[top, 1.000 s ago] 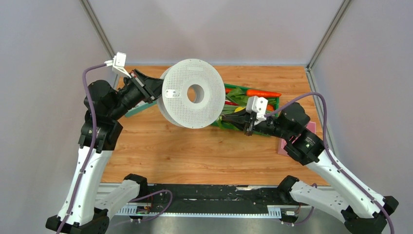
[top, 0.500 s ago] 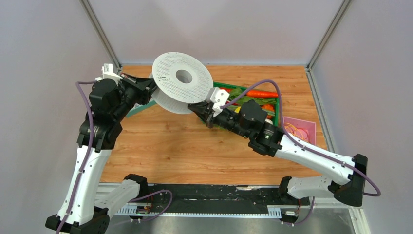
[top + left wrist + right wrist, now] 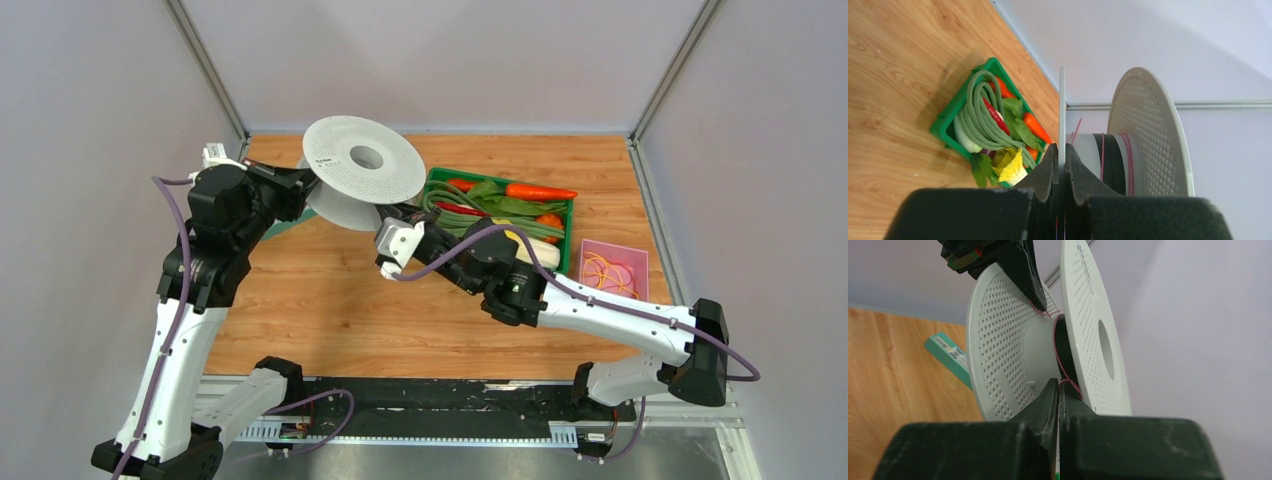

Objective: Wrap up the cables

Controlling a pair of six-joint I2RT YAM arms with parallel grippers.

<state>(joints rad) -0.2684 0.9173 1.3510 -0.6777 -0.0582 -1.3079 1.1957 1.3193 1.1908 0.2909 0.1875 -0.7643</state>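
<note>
The spool [image 3: 362, 175] hangs in the air just left of the green crate [image 3: 572, 215] of vegetables, well above the counter [image 3: 330, 300], tilted so that one perforated face looks upward. The left jaws are closed on the rim of one flange and carry the whole spool; the left wrist view shows that thin disc edge pinched between them. The right jaws, also just left of the crate and under the spool's nearer edge, are shut tight on the cable [image 3: 1063, 371]. It is a hair-thin pinkish strand that runs from their tips into the gap between the two flanges.

Only a few separate turns of the strand cross the hub, which shows white and dark beneath them. I judge the wrapping to be at an early stage, with the strand in hand and more turns to lay. How much loose cable remains I cannot tell; no slack end shows. The spool is large, flat, round and light grey, dotted with small holes around a centre hole.
</note>
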